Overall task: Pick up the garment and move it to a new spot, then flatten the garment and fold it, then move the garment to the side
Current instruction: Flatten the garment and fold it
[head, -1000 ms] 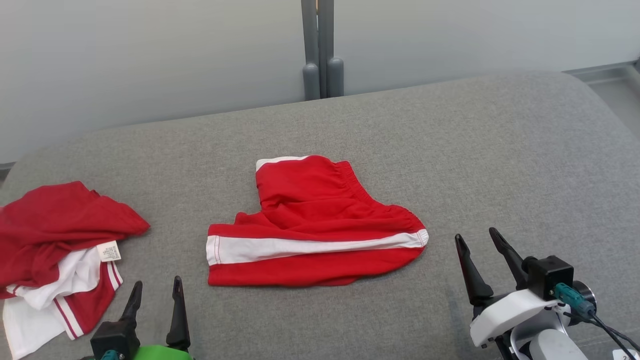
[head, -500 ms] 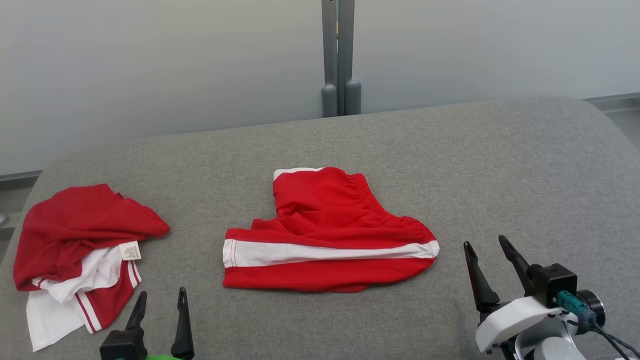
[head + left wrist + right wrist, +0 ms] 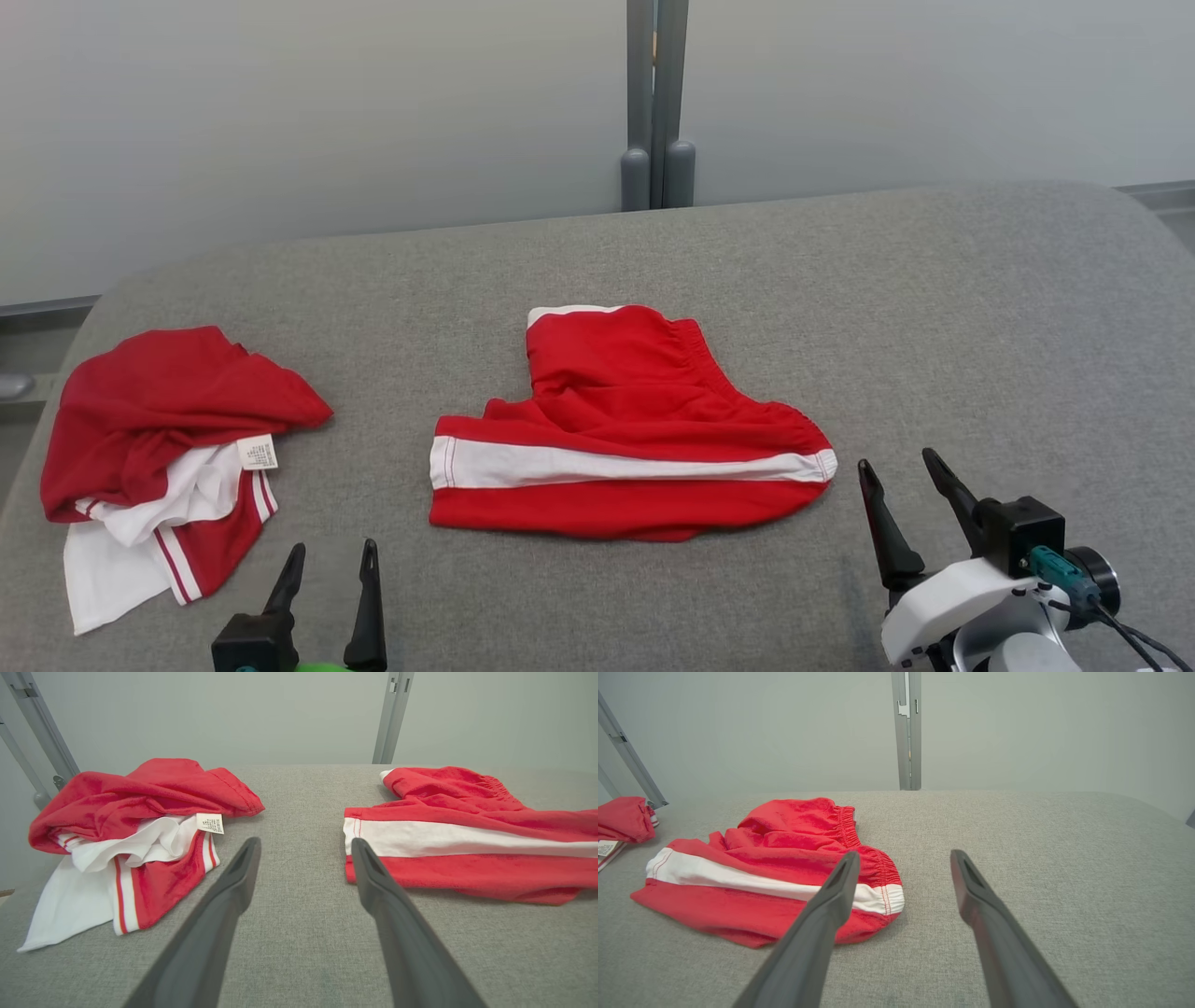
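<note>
**A:** What is the head view showing?

**B:** The red shorts (image 3: 625,439) with a white side stripe are lying flat and folded over in the middle of the grey padded table (image 3: 980,327). A crumpled red-and-white garment (image 3: 177,439) is sitting well apart from them at the table's left edge, with a white label (image 3: 259,452) sticking out.

**A:** And the grippers?

**B:** The left gripper (image 3: 334,549) is hovering at the near left with its fingers spread, gripping nothing. The right gripper (image 3: 896,460) is hovering at the near right, just beside the waistband end of the shorts, equally spread and empty.

**A:** What is the left wrist view giving?

**B:** The left gripper (image 3: 306,841) is pointing along the bare grey surface. The crumpled garment (image 3: 140,798) is lying to its left and the leg hem of the red shorts (image 3: 467,826) to its right. It is touching neither.

**A:** And the right wrist view?

**B:** The right gripper (image 3: 905,854) is standing wide apart, holding nothing. Its left finger is crossing in front of the elastic waistband of the red shorts (image 3: 784,858). The crumpled garment (image 3: 623,816) is peeking in at the far left edge.
</note>
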### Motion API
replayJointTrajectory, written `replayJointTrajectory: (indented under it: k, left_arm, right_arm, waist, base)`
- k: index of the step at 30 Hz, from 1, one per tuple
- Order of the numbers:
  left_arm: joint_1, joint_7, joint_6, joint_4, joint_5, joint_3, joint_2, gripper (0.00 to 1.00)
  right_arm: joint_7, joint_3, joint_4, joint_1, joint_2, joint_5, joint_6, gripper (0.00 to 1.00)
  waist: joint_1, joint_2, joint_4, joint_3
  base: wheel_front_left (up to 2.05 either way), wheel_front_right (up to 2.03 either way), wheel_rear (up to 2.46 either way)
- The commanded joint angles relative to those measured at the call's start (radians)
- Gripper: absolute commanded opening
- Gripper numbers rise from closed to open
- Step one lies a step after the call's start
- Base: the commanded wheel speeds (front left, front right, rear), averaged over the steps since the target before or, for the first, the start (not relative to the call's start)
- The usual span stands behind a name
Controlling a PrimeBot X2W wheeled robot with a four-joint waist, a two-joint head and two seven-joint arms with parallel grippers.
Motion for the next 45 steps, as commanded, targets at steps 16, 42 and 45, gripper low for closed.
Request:
replayJointTrajectory:
  k: [16, 42, 45]
  left_arm:
    - [-0.096, 0.000, -0.018, 0.040, -0.047, -0.082, 0.003, 1.00]
    - [-0.209, -0.001, -0.042, 0.068, -0.088, -0.134, 0.003, 1.00]
    - [-0.214, -0.001, -0.042, 0.070, -0.091, -0.134, 0.003, 1.00]
  right_arm:
    - [-0.003, 0.079, 0.074, -0.099, -0.028, 0.068, -0.001, 1.00]
    - [-0.003, 0.219, 0.184, -0.226, -0.126, 0.270, -0.001, 0.90]
    - [-0.003, 0.240, 0.185, -0.232, -0.128, 0.269, -0.001, 0.44]
  waist:
    - [0.0000, 0.0000, 0.012, 0.138]
    - [0.0000, 0.0000, 0.055, 0.264]
    - [0.0000, 0.0000, 0.055, 0.265]
  base:
    - [0.00, 0.00, 0.00]
    - [0.00, 0.00, 0.00]
    - [0.00, 0.00, 0.00]
